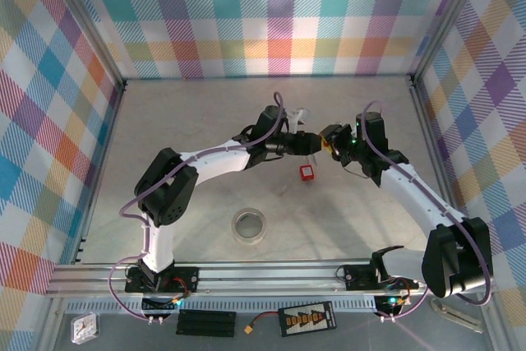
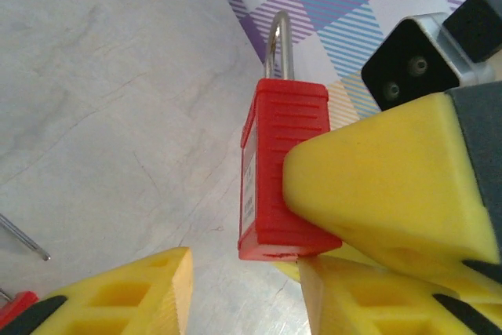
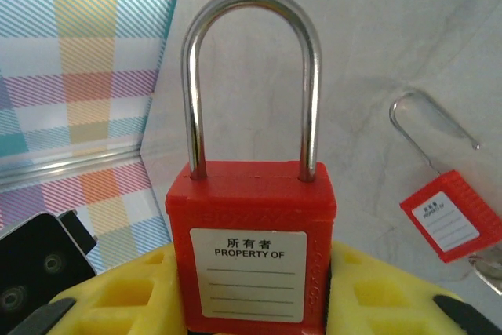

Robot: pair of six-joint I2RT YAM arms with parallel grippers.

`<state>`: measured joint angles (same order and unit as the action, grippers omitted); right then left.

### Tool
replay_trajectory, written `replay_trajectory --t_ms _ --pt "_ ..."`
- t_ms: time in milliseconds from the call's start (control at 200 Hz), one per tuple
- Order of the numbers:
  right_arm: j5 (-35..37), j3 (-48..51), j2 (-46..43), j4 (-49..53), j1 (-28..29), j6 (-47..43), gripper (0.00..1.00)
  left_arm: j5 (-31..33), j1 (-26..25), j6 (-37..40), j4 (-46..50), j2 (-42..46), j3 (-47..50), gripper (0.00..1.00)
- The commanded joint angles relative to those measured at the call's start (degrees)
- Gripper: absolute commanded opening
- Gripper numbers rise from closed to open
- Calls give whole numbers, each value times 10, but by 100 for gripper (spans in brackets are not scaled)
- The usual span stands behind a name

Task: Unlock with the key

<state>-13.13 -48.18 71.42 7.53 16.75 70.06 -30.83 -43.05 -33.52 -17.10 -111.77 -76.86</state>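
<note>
A red padlock (image 3: 252,249) with a white "PROPERTY OF" label stands upright, its steel shackle (image 3: 251,1) seated in both holes. My right gripper (image 3: 251,307) is shut on its body, a yellow finger on each side. In the left wrist view the same padlock (image 2: 282,162) hangs just beyond my left gripper (image 2: 243,272), which is open with its fingers apart below the lock's underside. One right finger (image 2: 392,186) presses on the lock there. On the table lies a second red padlock with its shackle open, also visible from above. I cannot make out the key for certain.
Both grippers meet above the middle of the table, the left gripper (image 1: 309,144) and the right gripper (image 1: 330,142). A roll of clear tape (image 1: 249,225) lies nearer the bases. Plaid walls (image 1: 271,14) enclose the table on three sides.
</note>
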Motion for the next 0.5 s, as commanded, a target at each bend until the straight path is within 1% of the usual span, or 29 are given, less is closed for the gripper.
replay_trajectory --t_ms 0,120,230,285,410,495 --pt "-238 5 1 77 76 -5 0 60 -3 -26 -200 43 24 42" --pt "-232 8 7 80 76 -6 0 82 4 -30 -211 69 72 43" --pt "-223 10 9 94 76 -20 0 90 18 -39 -212 92 94 48" --pt "-207 5 9 114 74 -34 0 95 24 -37 -191 106 99 51" --pt "-178 -8 8 158 72 -72 0 125 30 -5 -91 158 106 58" --pt "-148 -21 4 200 69 -104 0 154 38 17 34 199 101 60"
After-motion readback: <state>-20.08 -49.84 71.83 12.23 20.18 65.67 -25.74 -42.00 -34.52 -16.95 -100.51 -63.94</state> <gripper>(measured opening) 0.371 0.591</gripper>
